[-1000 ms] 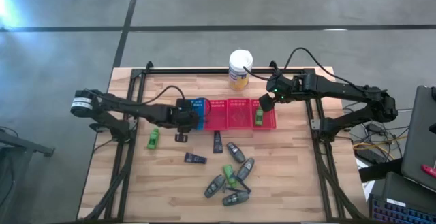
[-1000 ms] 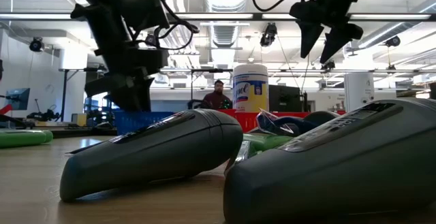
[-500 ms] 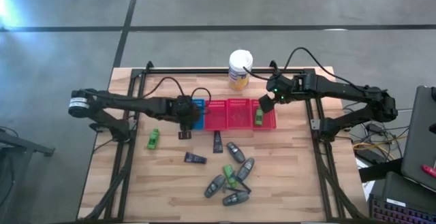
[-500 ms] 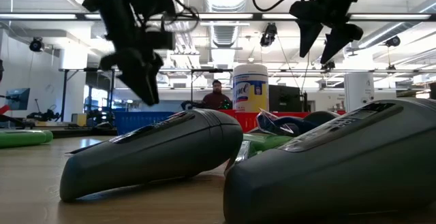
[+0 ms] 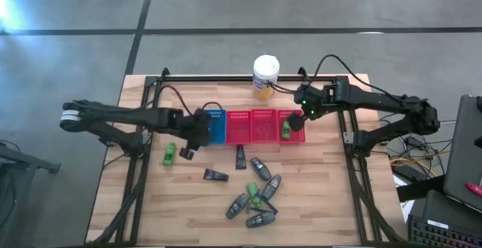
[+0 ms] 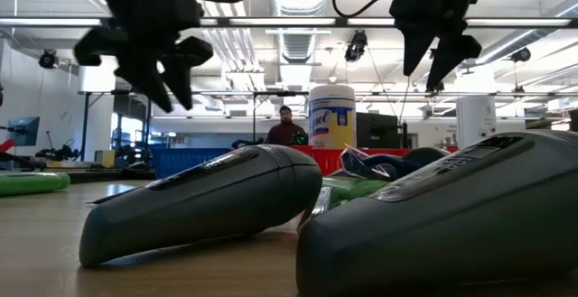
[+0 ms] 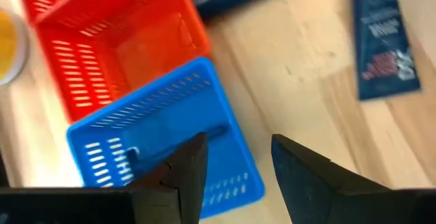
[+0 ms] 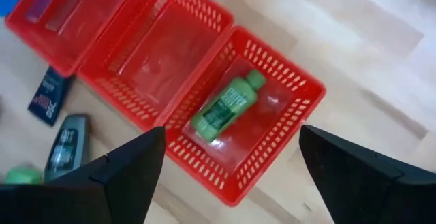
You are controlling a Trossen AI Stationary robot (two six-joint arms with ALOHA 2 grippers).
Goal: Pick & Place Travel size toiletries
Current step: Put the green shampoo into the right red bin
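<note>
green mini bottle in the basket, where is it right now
The bright green mini bottle lies inside the rightmost red slotted basket, at the right end of the basket row, directly below the open right gripper.

From table height two grey tubes (image 6: 203,202) fill the foreground, hiding most of the baskets (image 6: 185,162) behind them, and the left gripper (image 6: 158,67) is blurred.

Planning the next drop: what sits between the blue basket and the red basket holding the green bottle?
Two red baskets, shown in the high view.
</note>
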